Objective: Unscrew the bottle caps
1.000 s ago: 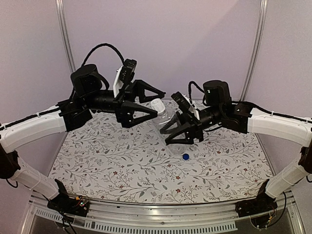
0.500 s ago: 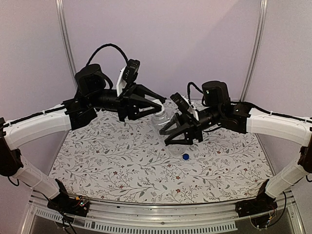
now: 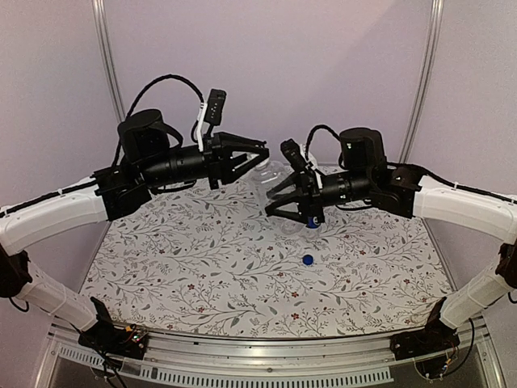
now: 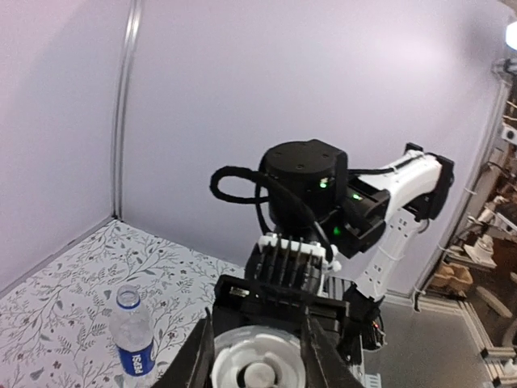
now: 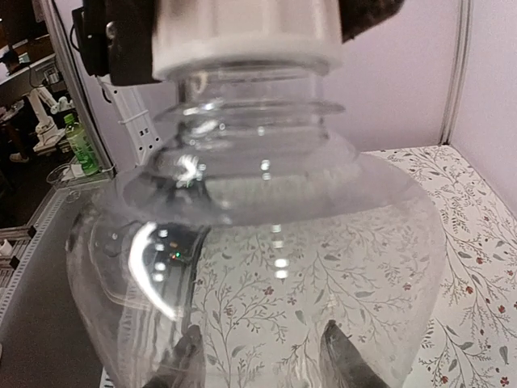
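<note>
Clear plastic, the unlabelled bottle (image 3: 273, 174) hangs tilted above the counter (image 3: 202, 267). The right gripper (image 3: 275, 202) has its jaws clamped on the body, and the left gripper (image 3: 258, 158) has its jaws closed on the white cap (image 4: 257, 368). The blue cap (image 3: 307, 259) lies loose on the counter, and the Pepsi bottle (image 4: 133, 343) stands capless. The second cap is in hand; next, the left wrist should twist while the right holds firm. A second ago the left jaws gaped wide.
</note>
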`<action>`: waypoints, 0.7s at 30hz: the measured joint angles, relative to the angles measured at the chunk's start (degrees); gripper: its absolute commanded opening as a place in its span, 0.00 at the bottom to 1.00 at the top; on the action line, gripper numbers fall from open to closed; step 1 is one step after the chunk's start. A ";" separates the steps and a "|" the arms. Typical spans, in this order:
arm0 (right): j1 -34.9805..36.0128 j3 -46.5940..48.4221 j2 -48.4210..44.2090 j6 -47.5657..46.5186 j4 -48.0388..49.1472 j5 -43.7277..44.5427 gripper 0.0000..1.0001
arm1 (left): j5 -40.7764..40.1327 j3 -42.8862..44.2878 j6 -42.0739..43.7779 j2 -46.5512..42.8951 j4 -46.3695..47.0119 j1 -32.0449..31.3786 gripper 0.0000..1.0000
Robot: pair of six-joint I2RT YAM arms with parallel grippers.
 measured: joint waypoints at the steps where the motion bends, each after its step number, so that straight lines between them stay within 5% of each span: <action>1: 0.00 0.37 0.00 -0.02 -0.33 1.88 0.34 | -4.66 0.00 -1.01 -0.39 -1.01 -0.90 0.00; 5: 0.00 1.14 0.33 0.13 -1.55 7.85 0.34 | -19.80 0.85 -4.55 -0.79 -4.76 -4.07 0.00; 11: 0.07 1.68 1.42 0.20 -1.88 10.47 0.34 | -30.51 1.84 -7.37 -0.76 -8.61 -6.23 0.19; 17: 0.04 1.68 1.42 0.17 -2.34 10.21 0.34 | -31.06 1.07 -6.01 -1.33 -7.61 -6.34 0.61; 21: -0.46 1.68 1.42 0.24 -2.62 9.94 0.34 | -28.72 -1.36 -3.63 -4.26 -5.25 -5.46 0.80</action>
